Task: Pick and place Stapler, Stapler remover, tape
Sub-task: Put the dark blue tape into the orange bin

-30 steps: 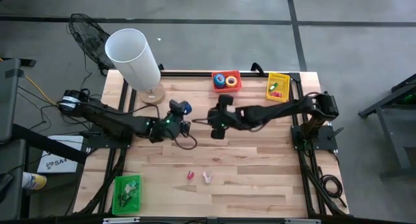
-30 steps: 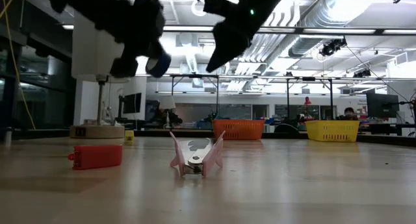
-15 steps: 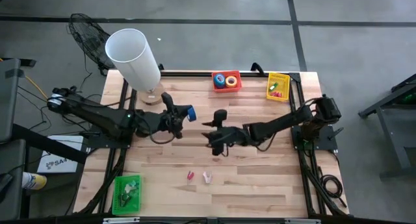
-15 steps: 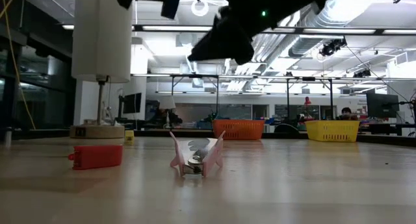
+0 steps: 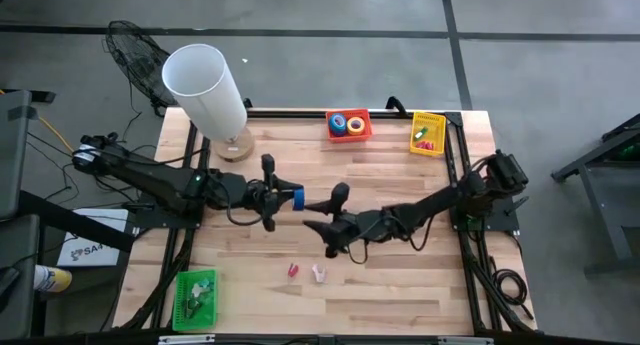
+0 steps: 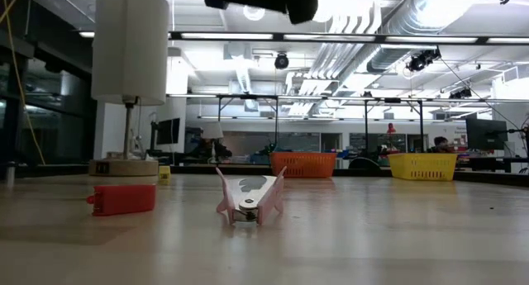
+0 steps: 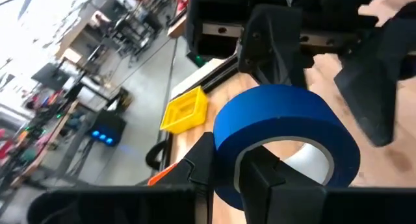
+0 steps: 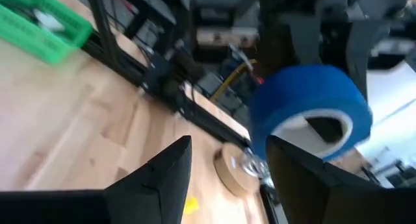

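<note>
Both arms have moved closer over the middle of the table (image 5: 400, 275), where the left gripper (image 5: 285, 198) pinches the blue tape (image 5: 297, 198) and the right gripper (image 5: 322, 212) waits partly open beside it.

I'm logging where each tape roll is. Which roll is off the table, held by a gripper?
The blue tape roll: the left gripper is shut on its wall, mid-table, facing the open right gripper. The other rolls lie in the red tray.
</note>
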Robot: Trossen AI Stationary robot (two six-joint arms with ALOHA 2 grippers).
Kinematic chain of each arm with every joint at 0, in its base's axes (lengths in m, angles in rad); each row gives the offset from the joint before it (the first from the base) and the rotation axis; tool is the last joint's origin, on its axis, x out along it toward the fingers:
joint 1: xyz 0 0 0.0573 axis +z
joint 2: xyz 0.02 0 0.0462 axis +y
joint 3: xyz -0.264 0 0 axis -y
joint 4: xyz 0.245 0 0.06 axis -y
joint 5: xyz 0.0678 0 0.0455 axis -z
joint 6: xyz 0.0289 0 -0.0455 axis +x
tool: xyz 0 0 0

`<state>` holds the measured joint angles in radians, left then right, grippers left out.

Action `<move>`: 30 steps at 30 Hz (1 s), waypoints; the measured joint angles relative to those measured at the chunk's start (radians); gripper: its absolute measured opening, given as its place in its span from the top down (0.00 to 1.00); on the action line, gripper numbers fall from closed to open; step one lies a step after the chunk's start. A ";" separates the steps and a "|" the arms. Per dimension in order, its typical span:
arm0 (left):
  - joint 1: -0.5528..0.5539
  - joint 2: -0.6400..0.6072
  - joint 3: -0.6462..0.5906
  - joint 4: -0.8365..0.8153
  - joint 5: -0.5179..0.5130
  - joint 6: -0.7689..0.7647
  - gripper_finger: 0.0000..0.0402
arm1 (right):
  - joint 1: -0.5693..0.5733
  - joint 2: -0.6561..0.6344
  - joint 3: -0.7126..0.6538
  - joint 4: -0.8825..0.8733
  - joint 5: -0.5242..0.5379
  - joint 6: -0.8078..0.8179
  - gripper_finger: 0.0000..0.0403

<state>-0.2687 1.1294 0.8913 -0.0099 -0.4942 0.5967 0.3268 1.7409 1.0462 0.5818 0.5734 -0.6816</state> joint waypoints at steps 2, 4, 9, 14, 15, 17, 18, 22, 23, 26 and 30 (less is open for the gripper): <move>0.000 0.000 0.000 0.007 0.028 0.000 0.91 | 0.005 0.000 0.000 0.015 -0.035 0.000 0.53; 0.000 0.000 0.000 0.016 0.061 0.003 0.91 | 0.009 0.000 0.000 0.028 -0.079 0.002 0.53; 0.000 0.000 -0.001 0.047 0.140 0.009 0.91 | 0.009 0.000 -0.001 0.067 -0.121 0.010 0.53; 0.000 -0.001 -0.001 0.067 0.192 0.009 0.91 | -0.003 0.000 -0.001 0.089 -0.190 0.025 0.53; -0.001 -0.001 -0.001 0.067 0.195 0.009 0.91 | -0.004 0.000 -0.001 0.090 -0.199 0.028 0.53; 0.000 -0.001 -0.001 0.069 0.220 0.009 0.91 | -0.007 0.000 -0.002 0.098 -0.205 0.025 0.53; 0.000 0.000 -0.001 0.072 0.234 0.009 0.91 | -0.009 0.000 -0.002 0.104 -0.204 0.023 0.53; 0.001 0.006 -0.001 0.077 0.236 0.009 0.91 | -0.018 0.000 -0.002 0.115 -0.200 0.020 0.53; 0.001 0.006 -0.001 0.076 0.236 0.009 0.91 | -0.020 0.000 -0.002 0.116 -0.204 0.015 0.53; 0.001 0.006 -0.001 0.076 0.242 0.009 0.91 | -0.020 0.000 -0.002 0.119 -0.197 0.002 0.53; 0.002 0.007 -0.001 0.074 0.241 0.009 0.91 | -0.020 0.000 -0.002 0.123 -0.162 -0.015 0.53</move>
<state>-0.2672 1.1362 0.8902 0.0645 -0.2528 0.6052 0.3069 1.7409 1.0443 0.7045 0.4111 -0.6968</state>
